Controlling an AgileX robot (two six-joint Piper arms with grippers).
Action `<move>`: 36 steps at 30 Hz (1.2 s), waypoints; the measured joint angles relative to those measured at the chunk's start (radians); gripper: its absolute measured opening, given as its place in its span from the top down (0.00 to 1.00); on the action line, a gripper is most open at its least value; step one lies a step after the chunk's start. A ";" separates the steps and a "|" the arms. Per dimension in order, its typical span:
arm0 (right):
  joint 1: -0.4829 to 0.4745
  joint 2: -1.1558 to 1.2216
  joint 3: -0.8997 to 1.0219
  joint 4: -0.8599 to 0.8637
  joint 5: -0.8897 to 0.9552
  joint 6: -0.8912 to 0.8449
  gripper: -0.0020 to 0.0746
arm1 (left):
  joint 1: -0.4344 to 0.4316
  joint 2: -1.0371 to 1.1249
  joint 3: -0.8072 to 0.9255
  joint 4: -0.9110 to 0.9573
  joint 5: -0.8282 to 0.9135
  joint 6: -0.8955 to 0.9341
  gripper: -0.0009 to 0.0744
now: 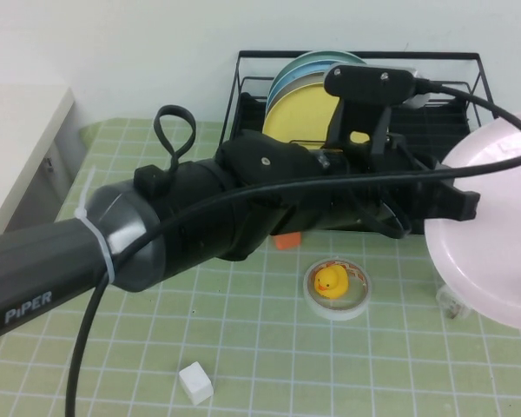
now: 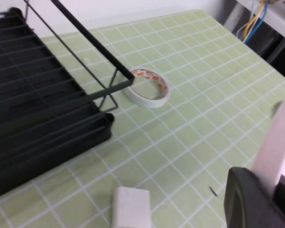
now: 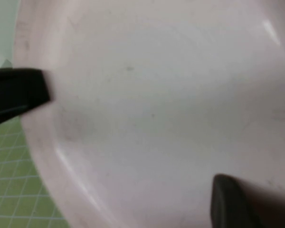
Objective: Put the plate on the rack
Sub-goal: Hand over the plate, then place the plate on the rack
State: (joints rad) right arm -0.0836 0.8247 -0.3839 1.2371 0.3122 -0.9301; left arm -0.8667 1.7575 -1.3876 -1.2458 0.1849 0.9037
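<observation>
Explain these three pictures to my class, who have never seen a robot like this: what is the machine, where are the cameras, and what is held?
This is a robot with two arms, each ending in a two-fingered gripper. One picture looks down from a raised camera; the other two come from cameras on each wrist. The left gripper, reaching across, is shut on the edge of a pale pink plate held up at the right. The right gripper is close against that plate's face. Behind stands a black wire rack already holding a yellow plate and others. On the green table lie a toy duck inside a tape roll and a white block.
</observation>
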 joint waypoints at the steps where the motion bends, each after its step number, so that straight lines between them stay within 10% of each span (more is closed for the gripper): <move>1: 0.000 0.000 -0.001 0.000 0.007 -0.004 0.76 | 0.001 0.000 0.002 0.002 -0.006 0.004 0.98; 5: 0.002 -0.002 -0.009 0.006 0.030 -0.017 0.81 | 0.007 0.002 0.002 0.004 -0.009 0.026 0.90; 12: 0.007 -0.002 -0.009 0.106 0.042 -0.132 0.85 | 0.007 -0.004 0.002 0.058 0.029 0.061 0.30; 16: 0.007 0.000 -0.028 0.207 0.028 -0.326 0.85 | 0.007 -0.058 0.004 0.214 0.059 0.061 0.20; 22: 0.007 0.020 -0.108 0.283 0.007 -0.559 0.85 | 0.054 -0.259 0.004 0.485 0.204 -0.122 0.38; 30: 0.007 0.156 -0.306 0.288 0.068 -0.786 0.85 | 0.231 -0.513 0.004 1.003 0.561 -0.607 0.91; 36: 0.046 0.351 -0.510 0.227 0.202 -0.807 0.85 | 0.285 -0.618 0.004 1.283 0.790 -0.897 0.98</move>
State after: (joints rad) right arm -0.0380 1.1757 -0.8939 1.4639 0.5140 -1.7370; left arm -0.5818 1.1390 -1.3838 0.0369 0.9749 0.0064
